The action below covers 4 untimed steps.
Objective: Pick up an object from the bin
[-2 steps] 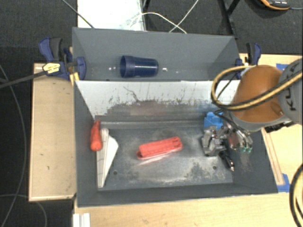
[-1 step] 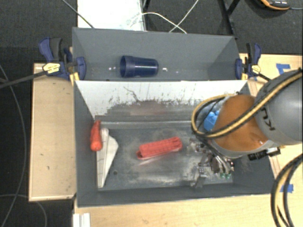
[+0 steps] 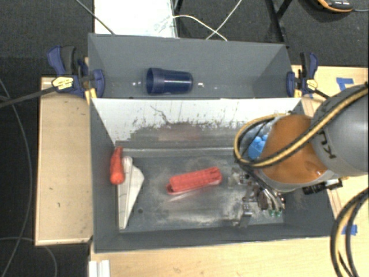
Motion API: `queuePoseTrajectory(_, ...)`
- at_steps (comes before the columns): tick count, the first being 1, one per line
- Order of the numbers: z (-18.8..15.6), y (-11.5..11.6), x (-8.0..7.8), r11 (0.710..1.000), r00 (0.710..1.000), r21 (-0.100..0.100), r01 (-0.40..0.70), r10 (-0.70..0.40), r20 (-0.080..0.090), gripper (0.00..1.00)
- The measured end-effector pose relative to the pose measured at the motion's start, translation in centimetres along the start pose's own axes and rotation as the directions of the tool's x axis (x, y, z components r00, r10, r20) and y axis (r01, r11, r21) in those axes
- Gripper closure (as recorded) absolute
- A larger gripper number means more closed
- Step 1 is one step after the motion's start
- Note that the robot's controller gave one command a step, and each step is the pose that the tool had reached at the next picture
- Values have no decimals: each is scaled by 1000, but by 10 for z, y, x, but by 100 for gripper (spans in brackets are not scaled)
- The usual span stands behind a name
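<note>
Hand is low over the bin floor, front-right corner, under the arm's orange cover. Can't tell how far open it is, or whether it has hold of anything. Nearest thing: red ribbed bar, lying mid-floor, apart from the hand on the view's left. Far left: orange stick touching a white wedge. Blue cup lies on its side by the back wall.
</note>
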<state>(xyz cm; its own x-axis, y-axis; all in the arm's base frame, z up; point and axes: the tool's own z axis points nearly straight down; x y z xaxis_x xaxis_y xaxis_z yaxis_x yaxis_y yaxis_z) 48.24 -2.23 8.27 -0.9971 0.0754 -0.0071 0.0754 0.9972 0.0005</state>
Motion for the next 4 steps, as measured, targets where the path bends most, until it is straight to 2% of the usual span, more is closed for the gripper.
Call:
queuePoseTrajectory(2,13,16,2,1000,1000,-1,-17,17,-2,0)
queuePoseTrajectory(3,8,14,2,1000,1000,-1,-22,22,1,0)
queuePoseTrajectory(4,-10,84,-21,987,987,-2,164,-164,3,100)
